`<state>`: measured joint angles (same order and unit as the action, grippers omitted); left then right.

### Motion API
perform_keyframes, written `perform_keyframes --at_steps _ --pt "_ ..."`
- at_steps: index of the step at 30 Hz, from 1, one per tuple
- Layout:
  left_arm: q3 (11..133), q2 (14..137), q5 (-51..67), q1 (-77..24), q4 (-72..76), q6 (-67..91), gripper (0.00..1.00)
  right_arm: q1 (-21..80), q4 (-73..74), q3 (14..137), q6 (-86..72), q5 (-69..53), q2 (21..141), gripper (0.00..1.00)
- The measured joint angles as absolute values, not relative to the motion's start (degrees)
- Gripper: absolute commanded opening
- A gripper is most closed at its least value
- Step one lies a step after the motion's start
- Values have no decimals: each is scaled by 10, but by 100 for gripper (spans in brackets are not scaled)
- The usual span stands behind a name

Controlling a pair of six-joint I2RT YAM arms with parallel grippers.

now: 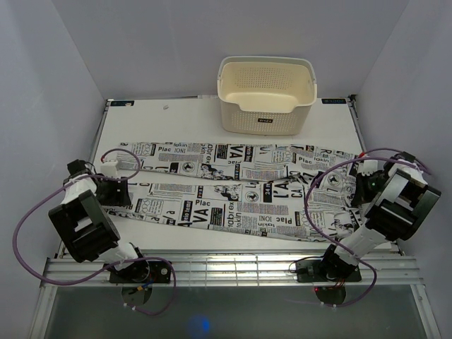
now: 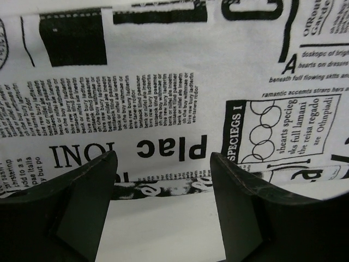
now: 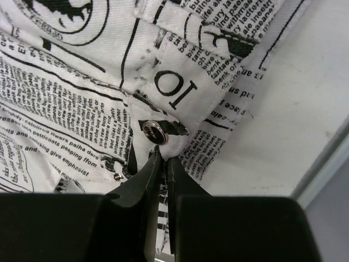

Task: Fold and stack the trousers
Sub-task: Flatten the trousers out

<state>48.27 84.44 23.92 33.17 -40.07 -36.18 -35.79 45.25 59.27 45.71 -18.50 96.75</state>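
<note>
White table (image 1: 176,120), trousers (image 1: 233,191); button (image 3: 157,132) only at right wrist.

One pair of trousers (image 1: 226,191), one basket (image 1: 266,95) and one table (image 1: 162,120) are counted; the left gripper (image 2: 163,164) and the right gripper (image 3: 163,158) are tallied as two.
</note>
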Motion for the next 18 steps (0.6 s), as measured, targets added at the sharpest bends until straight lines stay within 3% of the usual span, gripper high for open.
perform_keyframes --at_steps 13,16,17,18 --pt "445 836 204 333 -371 -382 74 -372 468 587 502 -128 935 8" --pt "455 835 222 334 -391 -387 81 -372 456 582 505 -111 953 30" --pt "464 834 230 336 -400 -386 83 -373 451 583 506 -103 958 46" --pt "478 834 240 336 -411 -383 85 -375 448 585 506 -100 961 51"
